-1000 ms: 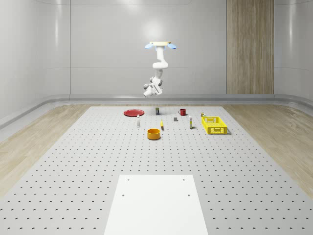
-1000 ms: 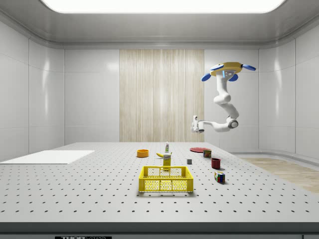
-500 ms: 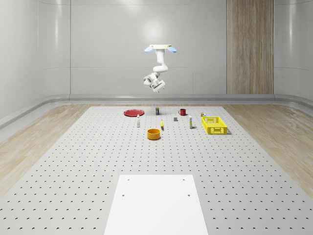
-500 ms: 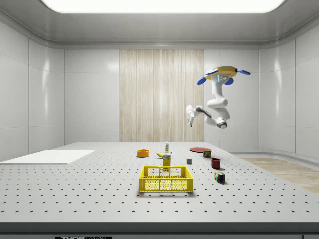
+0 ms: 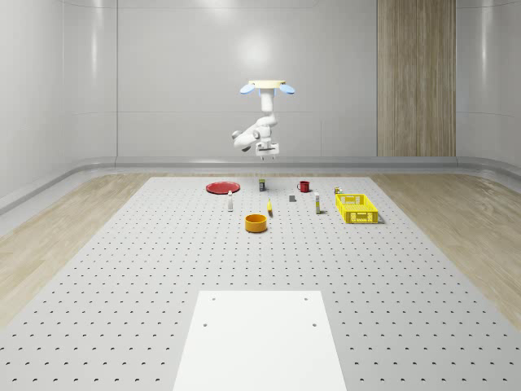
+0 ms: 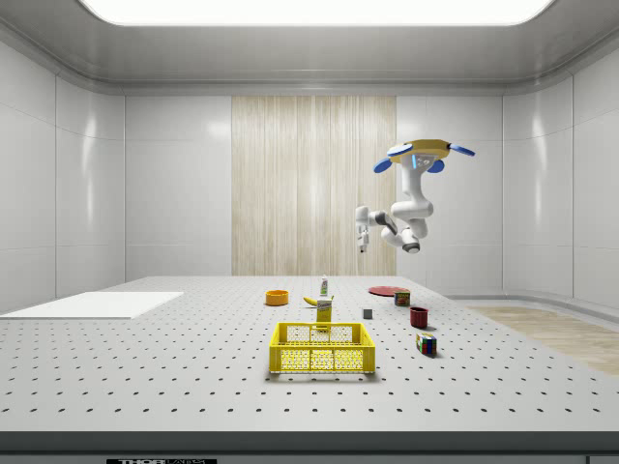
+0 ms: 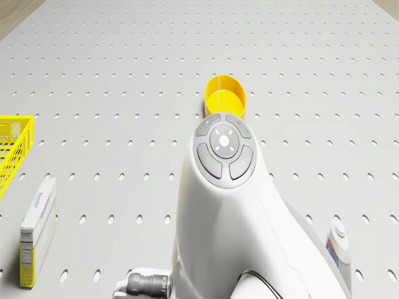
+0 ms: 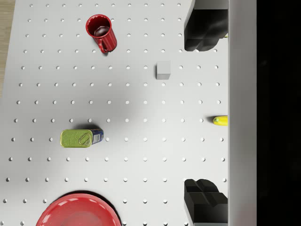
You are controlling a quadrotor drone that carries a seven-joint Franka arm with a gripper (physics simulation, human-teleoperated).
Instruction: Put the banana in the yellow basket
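Yellow and small, the banana (image 5: 269,209) lies on the perforated table (image 5: 163,269), just at 1 o'clock of the orange bowl (image 5: 256,222) in the whole-scene view; its tip (image 8: 220,121) shows between the gripper's black fingers (image 8: 205,33) in the wrist view. The yellow basket (image 5: 356,208) sits well apart from it, at 3 o'clock across the table in that same view, with a carton beside it. The drone (image 5: 267,86) hovers high above the far half of the table, roughly over the olive tin (image 5: 261,185) and the grey cube (image 5: 292,197). Its white arm folds below it, and the gripper (image 5: 265,154) points straight down, fingers spread wide and holding nothing. In the wrist view a red mug (image 8: 100,32) and a red plate (image 8: 77,212) also lie below.
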